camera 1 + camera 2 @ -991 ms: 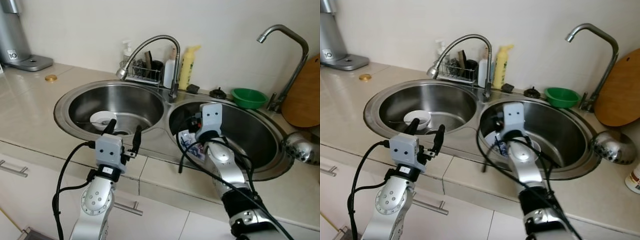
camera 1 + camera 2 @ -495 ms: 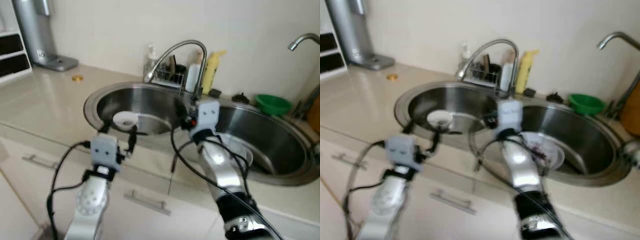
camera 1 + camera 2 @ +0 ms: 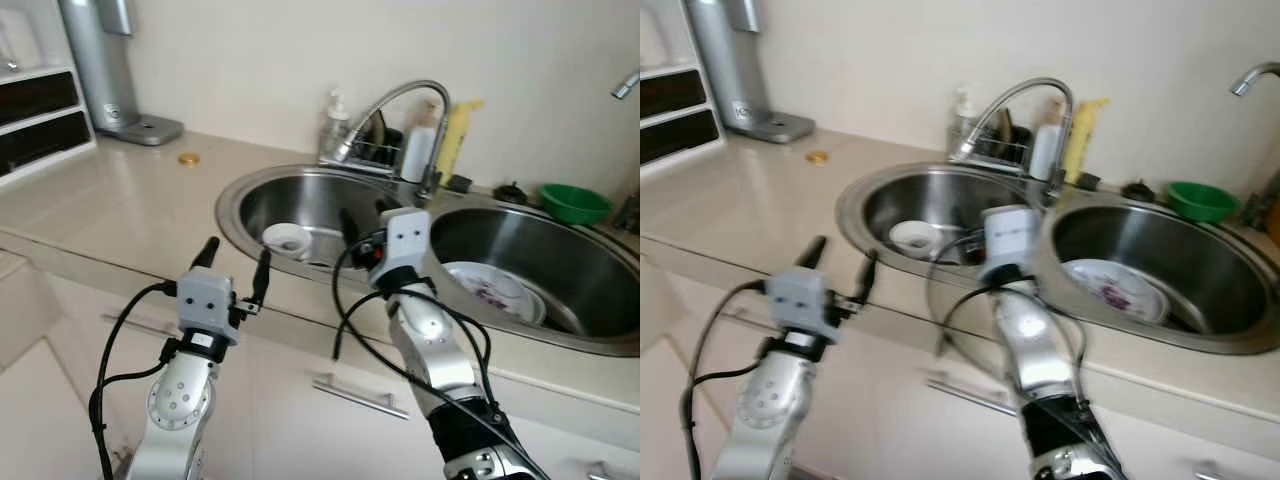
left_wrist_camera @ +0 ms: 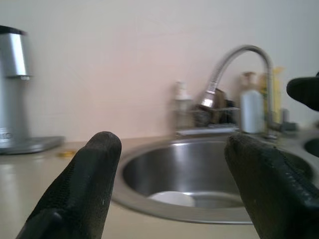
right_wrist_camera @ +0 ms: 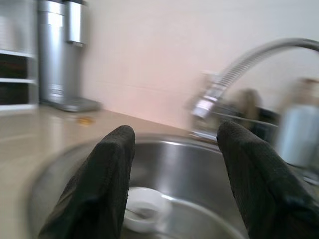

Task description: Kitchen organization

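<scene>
Silver appliance (image 3: 105,60) standing at the counter's (image 3: 120,190) far left corner, a small gold cap (image 3: 187,158) lying just beside its base. Left gripper (image 3: 232,264) hovering above the counter's front edge, fingers spread apart, gripping nothing. Small white bowl (image 3: 286,239) sitting on the floor of the left sink (image 3: 250,205). Right gripper (image 3: 362,218) reaching over that sink's right rim, fingers apart and empty, the bowl lying ahead of them. Patterned plate (image 3: 493,291) lying in the right sink (image 3: 590,335); green bowl (image 3: 574,202) resting on the back edge. Step in hand looks like turning away from the sink; next move probably calling for moving on to another part of the kitchen.
</scene>
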You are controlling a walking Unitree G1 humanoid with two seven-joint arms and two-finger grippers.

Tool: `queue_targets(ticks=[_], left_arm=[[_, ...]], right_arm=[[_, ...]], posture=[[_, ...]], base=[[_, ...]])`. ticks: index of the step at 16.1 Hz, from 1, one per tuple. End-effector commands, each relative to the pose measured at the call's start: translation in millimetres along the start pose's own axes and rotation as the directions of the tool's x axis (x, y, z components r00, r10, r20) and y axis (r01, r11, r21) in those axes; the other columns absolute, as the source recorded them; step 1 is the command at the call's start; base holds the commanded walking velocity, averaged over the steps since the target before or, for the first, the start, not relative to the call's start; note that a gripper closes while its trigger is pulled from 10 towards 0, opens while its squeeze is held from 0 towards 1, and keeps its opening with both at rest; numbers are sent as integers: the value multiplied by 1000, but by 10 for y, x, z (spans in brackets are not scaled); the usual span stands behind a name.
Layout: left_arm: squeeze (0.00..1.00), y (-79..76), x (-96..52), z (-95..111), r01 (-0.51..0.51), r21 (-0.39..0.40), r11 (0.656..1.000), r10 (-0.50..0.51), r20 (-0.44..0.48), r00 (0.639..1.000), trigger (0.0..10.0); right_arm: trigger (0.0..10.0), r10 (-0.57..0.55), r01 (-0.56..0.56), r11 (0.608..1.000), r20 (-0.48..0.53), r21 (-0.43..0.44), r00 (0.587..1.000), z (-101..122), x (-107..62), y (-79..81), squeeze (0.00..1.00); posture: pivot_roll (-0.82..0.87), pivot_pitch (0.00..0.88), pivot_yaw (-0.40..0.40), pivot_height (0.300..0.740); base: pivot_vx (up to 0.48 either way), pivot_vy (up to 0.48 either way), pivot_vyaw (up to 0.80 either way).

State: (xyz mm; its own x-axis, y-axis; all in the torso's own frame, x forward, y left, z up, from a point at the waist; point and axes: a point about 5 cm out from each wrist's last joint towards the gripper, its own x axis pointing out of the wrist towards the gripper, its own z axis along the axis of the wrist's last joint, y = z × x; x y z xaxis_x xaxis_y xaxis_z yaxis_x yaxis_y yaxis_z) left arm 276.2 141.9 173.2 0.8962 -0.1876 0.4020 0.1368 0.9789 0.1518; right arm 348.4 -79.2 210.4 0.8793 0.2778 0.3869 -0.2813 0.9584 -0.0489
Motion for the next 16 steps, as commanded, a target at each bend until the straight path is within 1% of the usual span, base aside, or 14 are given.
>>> queue_targets(ticks=[1,5,9,10,12,14,16], left_arm=[[0,-101,31,51,28,-22,999,-27,23,999,10000],[0,-115,36,46,36,-23,999,-35,24,999,10000],[0,-121,30,39,37,-20,999,-37,23,999,10000],[0,-120,30,38,36,-21,999,-35,23,999,10000],[0,-124,24,35,36,-9,999,-35,30,999,10000],[0,-126,23,40,36,-17,999,-35,39,999,10000],[0,-148,16,25,47,-8,999,-47,31,998,10000]], right_arm=[[10000,-38,38,999,6,-30,999,21,-41,-151,0],[10000,-24,24,999,11,-40,1000,18,-91,-105,0],[10000,-19,19,999,-1,-49,1000,-13,-155,-107,0],[10000,-19,19,999,-3,-49,1000,-17,-162,-109,0],[10000,-19,19,999,-4,-45,1000,-30,-201,-117,0],[10000,-12,12,998,-1,-54,1000,-34,-230,-109,0],[10000,4,-4,998,2,-58,1000,-46,-297,-73,0]], posture=[[81,0,-74,740],[76,0,-69,740],[75,0,-69,740],[75,0,-69,740],[74,0,-69,740],[74,0,-69,740],[69,0,-68,740]], base=[[0,480,0],[0,480,0],[0,480,0],[0,480,-800],[0,0,-800],[0,0,-800],[0,0,-800]])
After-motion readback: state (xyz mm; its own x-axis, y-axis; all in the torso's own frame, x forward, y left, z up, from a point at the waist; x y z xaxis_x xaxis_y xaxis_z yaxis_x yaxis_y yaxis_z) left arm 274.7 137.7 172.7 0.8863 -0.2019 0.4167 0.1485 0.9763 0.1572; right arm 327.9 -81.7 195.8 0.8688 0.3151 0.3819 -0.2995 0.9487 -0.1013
